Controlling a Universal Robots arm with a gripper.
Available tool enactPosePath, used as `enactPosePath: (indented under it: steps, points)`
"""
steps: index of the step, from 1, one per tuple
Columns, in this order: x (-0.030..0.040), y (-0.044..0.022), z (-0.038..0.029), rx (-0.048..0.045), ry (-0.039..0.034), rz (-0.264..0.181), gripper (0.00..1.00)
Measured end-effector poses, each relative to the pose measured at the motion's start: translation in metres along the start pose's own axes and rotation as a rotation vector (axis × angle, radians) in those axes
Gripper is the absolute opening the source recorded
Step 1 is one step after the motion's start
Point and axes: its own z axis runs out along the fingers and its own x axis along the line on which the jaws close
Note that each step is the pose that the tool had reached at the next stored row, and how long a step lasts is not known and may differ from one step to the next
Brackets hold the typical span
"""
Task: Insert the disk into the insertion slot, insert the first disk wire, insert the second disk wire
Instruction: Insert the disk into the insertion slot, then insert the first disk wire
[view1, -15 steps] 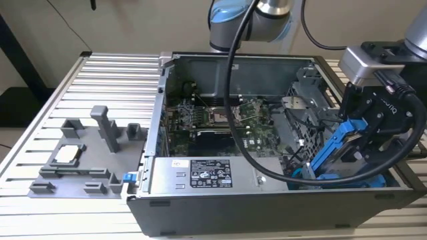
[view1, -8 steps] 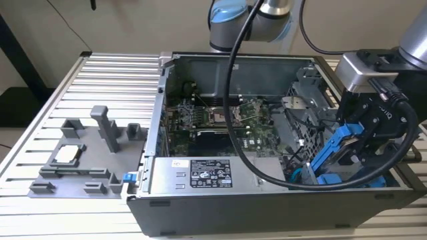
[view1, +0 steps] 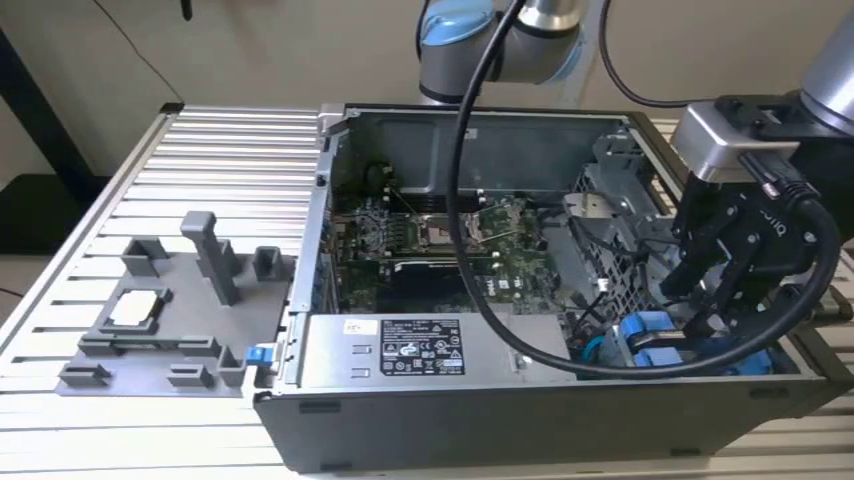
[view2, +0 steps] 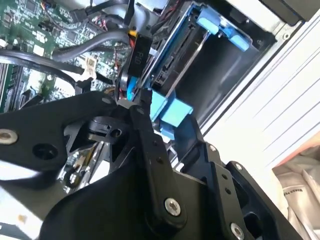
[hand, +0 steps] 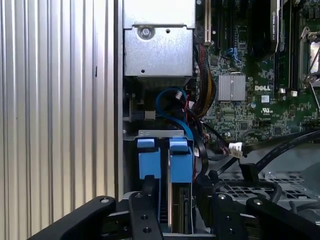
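Observation:
The disk (hand: 181, 162), in its bright blue carrier, stands in the insertion slot (hand: 160, 133) of the grey drive cage, beside a second blue carrier (hand: 148, 164). My gripper (hand: 179, 186) sits right over the disk's outer end, and its black links rise on both sides of it. In the exterior view the gripper (view1: 701, 320) hangs over the blue carriers (view1: 654, 340) at the case's right front corner. A thin blue wire (hand: 172, 100) loops down behind the carriers. In the second wrist view a black connector (view2: 137, 55) and a blue wire end (view2: 131, 89) lie at the gripper (view2: 132, 98).
The open computer case holds the green motherboard (view1: 441, 235) and the grey labelled power-supply box (view1: 420, 350). Black cables (hand: 280, 145) and a white plug (hand: 235, 148) cross the perforated cage. A grey fixture (view1: 174, 310) stands on the ribbed table (view1: 227, 150) at the exterior view's left.

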Motion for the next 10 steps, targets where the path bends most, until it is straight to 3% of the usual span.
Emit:
enactPosePath:
  steps: [7, 10]
  points:
    - [-0.0009, 0.0009, -0.0225, -0.0006, 0.0079, 0.0, 0.47]
    - [-0.0036, 0.0013, -0.0265, 0.002, 0.0107, 0.0, 0.47]
